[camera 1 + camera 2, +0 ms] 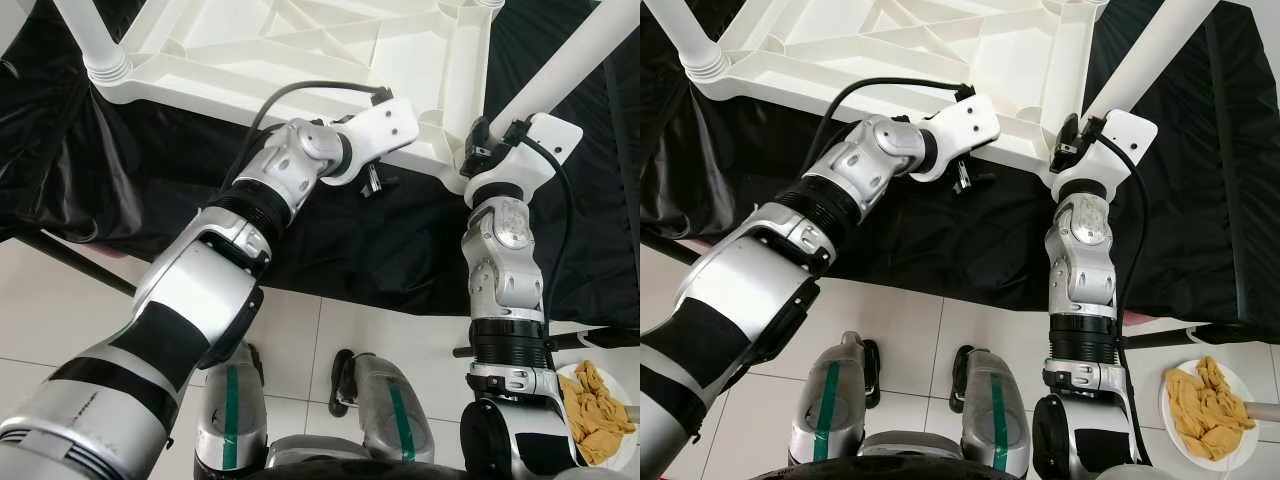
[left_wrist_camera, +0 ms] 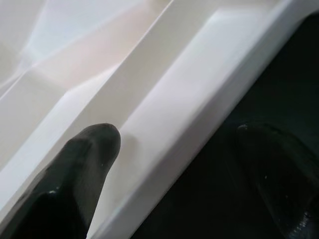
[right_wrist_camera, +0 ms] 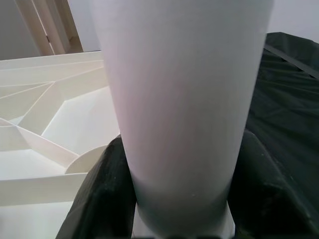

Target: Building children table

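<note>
While the white plastic tabletop (image 1: 300,50) lies upside down on a black cloth (image 1: 400,250), its ribbed underside facing up, both arms reach to its near edge. Tabletop fills 10 to 1 o'clock of the head views. Right gripper (image 3: 182,164) clamped on a white table leg (image 3: 182,99): black fingers (image 3: 107,189) press both sides of the tube, close above its base. In the head views that leg (image 1: 570,65) rises from the tabletop's near right corner toward 1 o'clock, tilted, with the right wrist just below it at 2 o'clock of frame centre. Second leg (image 1: 85,35) stands in the corner socket at 10 o'clock, ridged collar at its base. Left gripper (image 1: 372,182) sits at the near rim, roughly 12 o'clock from frame centre; wrist view shows one finger (image 2: 79,174) over the white rim (image 2: 199,114), the other over the dark cloth, the rim edge between them. Left fingers spread apart; whether they touch the rim, cannot tell. Black cable (image 1: 300,95) loops from the left wrist across the tabletop. Floor of pale tiles (image 1: 60,300) below the cloth. White plate (image 1: 1220,455) with yellowish cloth-like pieces (image 1: 1205,410) at 4 o'clock, on the floor beside the right arm. Robot's own legs (image 1: 390,410) at 6 o'clock
</note>
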`<state>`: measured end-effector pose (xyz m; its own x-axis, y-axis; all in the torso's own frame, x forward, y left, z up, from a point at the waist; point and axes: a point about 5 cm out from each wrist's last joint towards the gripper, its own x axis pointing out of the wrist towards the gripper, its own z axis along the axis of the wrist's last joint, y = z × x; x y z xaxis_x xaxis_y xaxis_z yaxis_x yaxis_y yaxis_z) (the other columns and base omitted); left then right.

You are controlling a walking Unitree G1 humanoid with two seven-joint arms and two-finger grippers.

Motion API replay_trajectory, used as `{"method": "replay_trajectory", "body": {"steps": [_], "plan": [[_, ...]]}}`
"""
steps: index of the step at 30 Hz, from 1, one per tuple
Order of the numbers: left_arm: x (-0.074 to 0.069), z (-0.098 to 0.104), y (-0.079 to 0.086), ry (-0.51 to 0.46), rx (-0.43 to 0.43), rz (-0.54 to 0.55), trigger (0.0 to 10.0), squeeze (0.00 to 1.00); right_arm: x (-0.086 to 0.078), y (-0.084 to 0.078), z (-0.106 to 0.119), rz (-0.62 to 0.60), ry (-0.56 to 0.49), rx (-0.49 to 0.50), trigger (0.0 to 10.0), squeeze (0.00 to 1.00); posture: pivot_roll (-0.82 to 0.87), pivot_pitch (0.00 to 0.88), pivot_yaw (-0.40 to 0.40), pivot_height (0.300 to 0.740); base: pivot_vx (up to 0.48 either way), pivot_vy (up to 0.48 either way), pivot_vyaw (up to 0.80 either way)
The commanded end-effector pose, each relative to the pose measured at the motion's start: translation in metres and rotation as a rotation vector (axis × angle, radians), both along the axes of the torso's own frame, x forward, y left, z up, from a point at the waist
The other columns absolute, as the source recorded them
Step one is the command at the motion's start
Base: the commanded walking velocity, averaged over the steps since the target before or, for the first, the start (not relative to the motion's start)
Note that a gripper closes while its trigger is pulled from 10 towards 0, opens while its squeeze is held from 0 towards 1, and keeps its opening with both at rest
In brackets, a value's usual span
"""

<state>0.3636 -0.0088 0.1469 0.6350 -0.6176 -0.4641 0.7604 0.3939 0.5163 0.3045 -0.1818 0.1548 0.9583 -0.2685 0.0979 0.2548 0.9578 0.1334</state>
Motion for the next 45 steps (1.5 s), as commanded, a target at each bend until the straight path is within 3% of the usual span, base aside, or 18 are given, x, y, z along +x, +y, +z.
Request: {"method": "replay_trajectory", "body": {"steps": [1,8,9,10,12,13,19,25,37,44,45], "plan": [[0.001,-0.011,0.007,-0.012,0.057,0.049,10.0,0.00,-0.005,-0.003,-0.018,-0.017,0.081,0.046,10.0,0.00,-0.02,0.068,-0.019,0.740,0.000,0.000,0.00],[-0.001,-0.012,0.008,0.053,0.038,-0.022,9.7,0.00,-0.006,-0.003,-0.017,-0.021,0.081,0.046,10.0,0.00,-0.02,0.071,-0.016,0.740,0.000,0.000,0.00],[-0.002,-0.013,0.008,0.066,0.040,-0.034,8.8,0.00,-0.006,-0.004,-0.018,-0.021,0.082,0.047,10.0,0.00,-0.02,0.071,-0.016,0.740,0.000,0.000,0.00],[-0.002,-0.013,0.009,0.081,0.038,-0.055,2.0,0.00,-0.006,-0.004,-0.017,-0.022,0.082,0.046,10.0,0.00,-0.02,0.077,-0.016,0.740,0.000,0.000,0.00],[-0.003,-0.013,0.008,0.093,0.036,-0.078,2.0,0.00,-0.006,-0.004,-0.017,-0.023,0.082,0.045,10.0,0.00,-0.02,0.077,-0.016,0.740,0.000,0.000,0.00],[-0.004,-0.014,0.008,0.091,0.043,-0.091,0.0,0.00,-0.005,-0.005,-0.017,-0.024,0.082,0.045,10.0,0.00,-0.02,0.077,-0.015,0.740,0.000,0.000,0.00],[-0.007,-0.017,0.006,0.097,0.056,-0.132,0.0,0.00,-0.005,-0.005,-0.016,-0.026,0.081,0.044,10.0,0.00,-0.02,0.076,-0.014,0.740,0.000,0.000,0.00],[-0.022,-0.023,-0.001,0.153,0.058,-0.303,0.0,0.00,-0.004,-0.007,-0.015,-0.030,0.079,0.040,10.0,0.00,-0.02,0.077,-0.014,0.740,0.000,0.000,0.00],[-0.040,-0.028,-0.004,0.208,0.058,-0.479,0.0,0.00,-0.003,-0.009,-0.014,-0.030,0.068,0.040,10.0,0.00,-0.02,0.078,-0.009,0.740,0.000,0.000,0.00],[-0.042,-0.029,-0.005,0.215,0.039,-0.480,0.0,0.00,-0.003,-0.010,-0.013,-0.026,0.057,0.045,10.0,0.00,-0.02,0.078,-0.008,0.740,0.000,0.000,0.00],[-0.042,-0.029,-0.006,0.206,0.038,-0.467,10.0,0.00,-0.003,-0.011,-0.013,-0.022,0.055,0.043,10.0,0.00,-0.01,0.078,-0.009,0.740,0.000,0.000,0.00]]}}
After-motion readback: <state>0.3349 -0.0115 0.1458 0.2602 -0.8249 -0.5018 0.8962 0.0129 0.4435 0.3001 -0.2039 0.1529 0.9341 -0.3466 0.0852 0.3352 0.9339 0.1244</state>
